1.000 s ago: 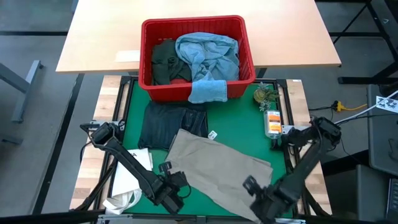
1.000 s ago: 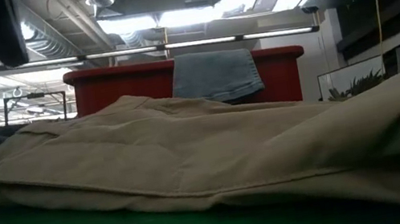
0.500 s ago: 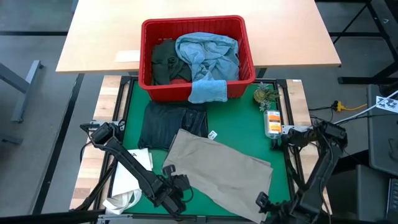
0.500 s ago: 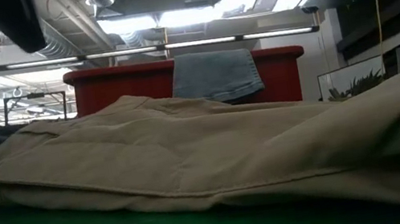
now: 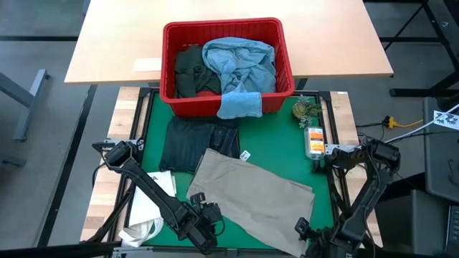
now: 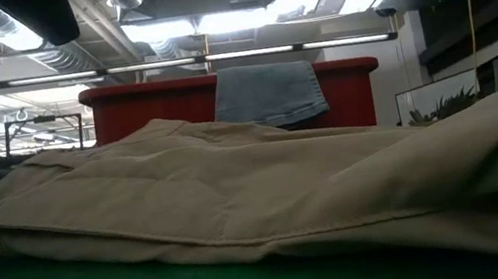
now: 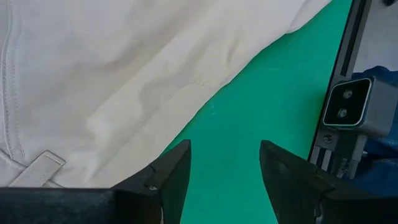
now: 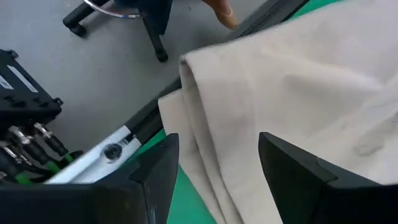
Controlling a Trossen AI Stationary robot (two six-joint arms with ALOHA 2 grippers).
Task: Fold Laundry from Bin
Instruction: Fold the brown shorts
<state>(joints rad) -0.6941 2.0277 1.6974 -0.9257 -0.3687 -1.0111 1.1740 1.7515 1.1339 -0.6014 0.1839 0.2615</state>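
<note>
I'm looking down on the bench (image 5: 283, 154), its green mat framed in black. The largest thing on it is the khaki trousers (image 5: 251, 201), spread flat and slanted across the near half of the mat; in the low view they fill most of the foreground. At the far edge sits the red bin (image 5: 226, 32), straddling onto the pale tabletop beyond. Inside it I see light blue jeans (image 5: 240, 61) heaped on the right and a dark green piece (image 5: 189, 72) on the left, with a small light blue cloth (image 5: 239, 105) draped over the near rim. Between bin and trousers lies the dark navy jeans (image 5: 197, 142), folded flat. A white tote bag (image 5: 147, 215) lies at the near left corner.

My left hand (image 5: 206, 228) is at the trousers' near left edge, fingers spread over bare mat, gripping nothing. My right hand (image 5: 310, 240) is at the near right corner, fingers spread above the trousers' edge, also holding nothing.
</note>
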